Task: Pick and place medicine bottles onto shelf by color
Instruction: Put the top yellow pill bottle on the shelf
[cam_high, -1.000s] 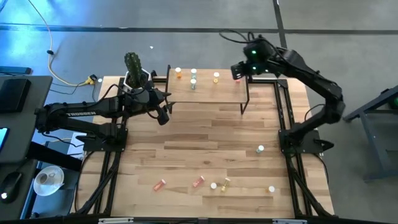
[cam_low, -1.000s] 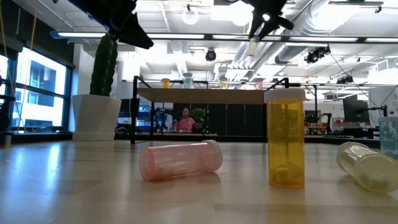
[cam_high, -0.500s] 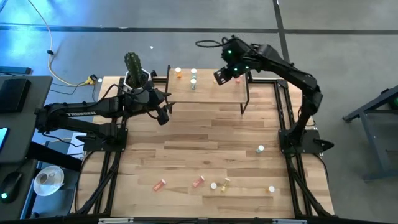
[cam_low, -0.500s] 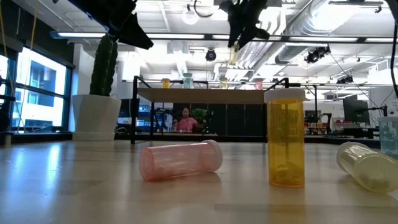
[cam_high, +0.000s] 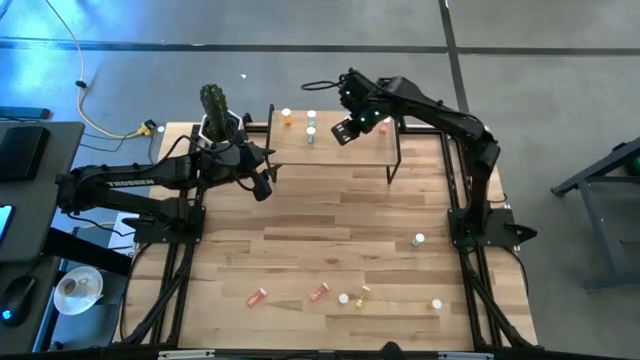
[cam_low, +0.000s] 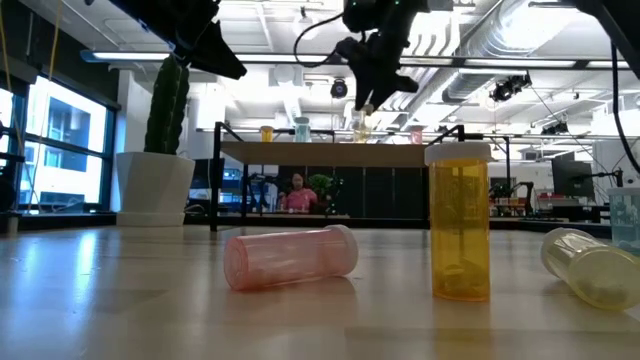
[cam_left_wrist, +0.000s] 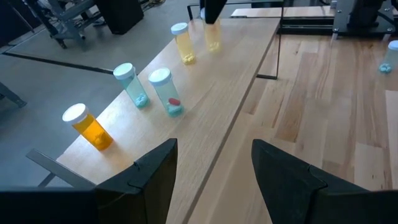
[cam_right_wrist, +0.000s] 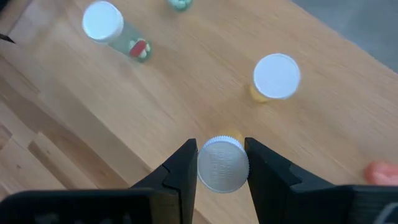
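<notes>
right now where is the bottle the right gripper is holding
The yellow bottle hangs in the right gripper just above the shelf, in the high view beside the standing yellow bottle.

In the high view the right gripper (cam_high: 343, 131) hides the bottle it holds over the shelf (cam_high: 372, 150).

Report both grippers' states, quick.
Left gripper: open, empty, beside the shelf.
Right gripper: shut on a yellow bottle, above the shelf.

White lettering on left arm (cam_high: 115, 182), too small to read; nothing else legible.
</notes>
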